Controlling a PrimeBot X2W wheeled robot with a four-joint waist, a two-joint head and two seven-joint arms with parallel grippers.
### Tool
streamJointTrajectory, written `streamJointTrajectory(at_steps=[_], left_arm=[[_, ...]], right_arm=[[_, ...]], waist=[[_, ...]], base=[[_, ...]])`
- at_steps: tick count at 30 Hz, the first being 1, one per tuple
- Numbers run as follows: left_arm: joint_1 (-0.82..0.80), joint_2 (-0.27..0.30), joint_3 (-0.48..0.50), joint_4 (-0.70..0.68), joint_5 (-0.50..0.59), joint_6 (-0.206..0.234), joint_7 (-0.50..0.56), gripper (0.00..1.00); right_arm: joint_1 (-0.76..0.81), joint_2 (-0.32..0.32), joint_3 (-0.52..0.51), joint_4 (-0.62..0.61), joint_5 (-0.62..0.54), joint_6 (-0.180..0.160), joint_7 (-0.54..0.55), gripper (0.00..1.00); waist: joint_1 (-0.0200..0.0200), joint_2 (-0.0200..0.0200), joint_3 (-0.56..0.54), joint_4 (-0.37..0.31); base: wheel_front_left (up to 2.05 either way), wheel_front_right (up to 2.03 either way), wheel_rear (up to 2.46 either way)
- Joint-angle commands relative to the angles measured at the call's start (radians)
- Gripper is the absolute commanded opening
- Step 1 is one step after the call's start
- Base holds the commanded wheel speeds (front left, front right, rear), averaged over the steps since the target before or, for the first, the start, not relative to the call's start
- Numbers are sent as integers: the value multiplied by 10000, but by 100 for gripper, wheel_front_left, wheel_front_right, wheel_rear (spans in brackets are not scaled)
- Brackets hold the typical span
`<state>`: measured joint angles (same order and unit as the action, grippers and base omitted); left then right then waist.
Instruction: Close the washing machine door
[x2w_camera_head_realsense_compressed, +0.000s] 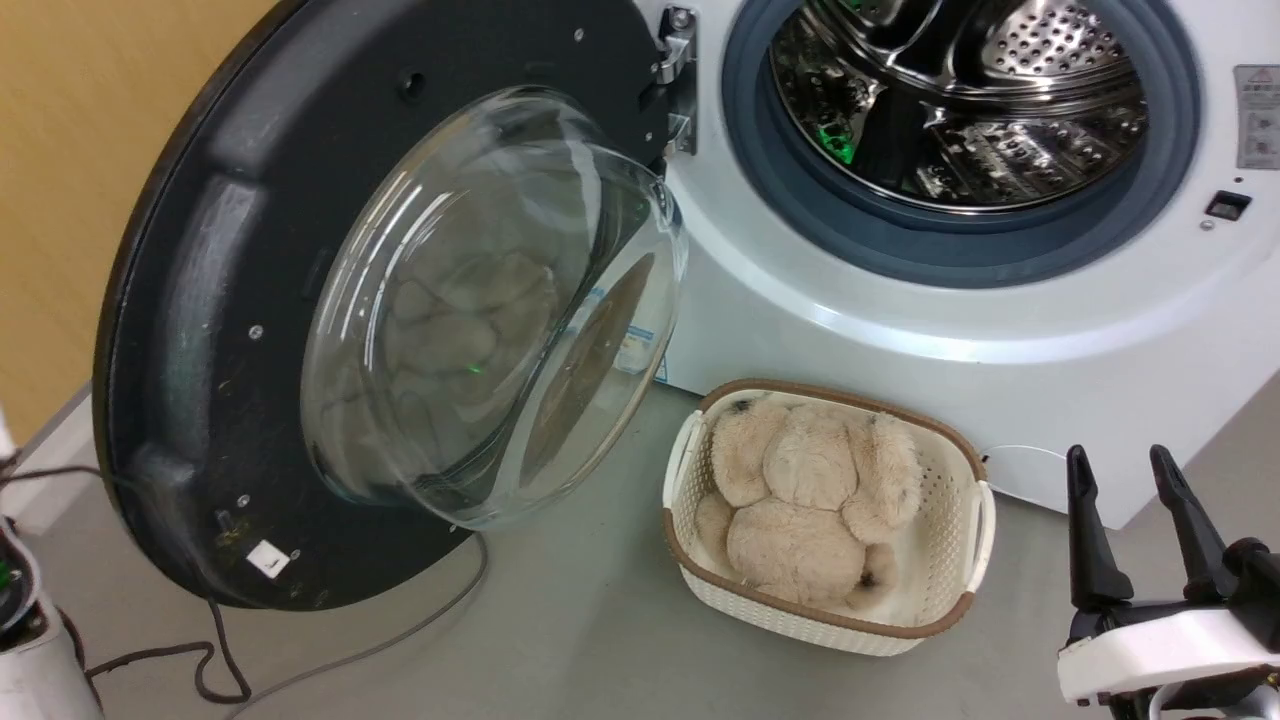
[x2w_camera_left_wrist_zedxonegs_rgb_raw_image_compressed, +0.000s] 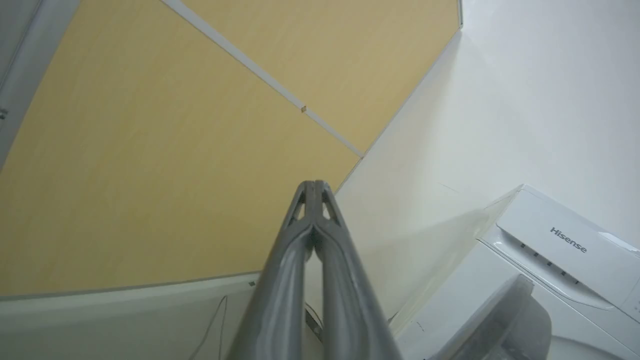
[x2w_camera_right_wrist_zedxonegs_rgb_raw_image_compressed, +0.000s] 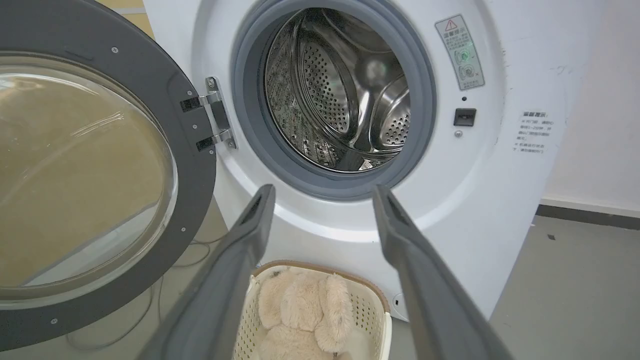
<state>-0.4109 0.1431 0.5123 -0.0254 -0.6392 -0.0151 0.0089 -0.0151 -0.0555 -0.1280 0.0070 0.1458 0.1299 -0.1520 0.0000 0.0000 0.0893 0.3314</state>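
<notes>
The washing machine (x2w_camera_head_realsense_compressed: 900, 330) stands at the far right, a white box with its round front opening uncovered. The washing machine door (x2w_camera_head_realsense_compressed: 200, 300) is swung wide open to the left of that opening. It hangs on a metal hinge (x2w_camera_head_realsense_compressed: 678, 60) at the opening's left edge, and its black inner face is turned towards the near side. The clear glass bowl (x2w_camera_head_realsense_compressed: 480, 300) at the door's middle bulges out to the near right. A yellow wall (x2w_camera_head_realsense_compressed: 60, 200) rises behind the door on the far left.

Inside the opening sits the steel drum (x2w_camera_head_realsense_compressed: 960, 100), dotted with holes and ringed by a grey rubber seal (x2w_camera_head_realsense_compressed: 950, 245).

On the grey floor (x2w_camera_head_realsense_compressed: 560, 620), just in front of the machine and below the opening, stands a white basket (x2w_camera_head_realsense_compressed: 800, 620) with a brown rim. A cream plush toy (x2w_camera_head_realsense_compressed: 810, 500) lies curled inside it.

The right claw (x2w_camera_head_realsense_compressed: 1118, 458) hovers at the near right, released, its two dark fingers spread with nothing between them. It points towards the machine front, well apart from the door. The left claw (x2w_camera_left_wrist_zedxonegs_rgb_raw_image_compressed: 313, 186) is clenched, its fingertips pressed together on nothing, aimed up at the corner where the yellow wall meets a white one.

A dark cable (x2w_camera_head_realsense_compressed: 215, 660) loops on the floor below the door's lower edge.
</notes>
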Motion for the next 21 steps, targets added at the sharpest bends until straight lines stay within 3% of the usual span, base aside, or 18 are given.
streamJointTrajectory(at_steps=[1, 10, 21], left_arm=[[-271, 31, 236, 146, -380, 32, 144, 0], [-183, -166, 979, 1722, -2943, -299, 2102, 0], [220, -641, 1183, 3129, -4972, -834, 3913, 0]], right_arm=[[-187, 32, -69, 13, 105, 5, -82, 100], [-199, 36, -233, 12, 234, 5, -270, 100], [-166, 41, -540, -30, 447, 6, -499, 100]], waist=[[0, 0, 34, 74], [0, 0, 168, 457], [0, 0, 333, 903]], base=[[0, 0, 0], [0, 0, 0], [0, 0, 0]])
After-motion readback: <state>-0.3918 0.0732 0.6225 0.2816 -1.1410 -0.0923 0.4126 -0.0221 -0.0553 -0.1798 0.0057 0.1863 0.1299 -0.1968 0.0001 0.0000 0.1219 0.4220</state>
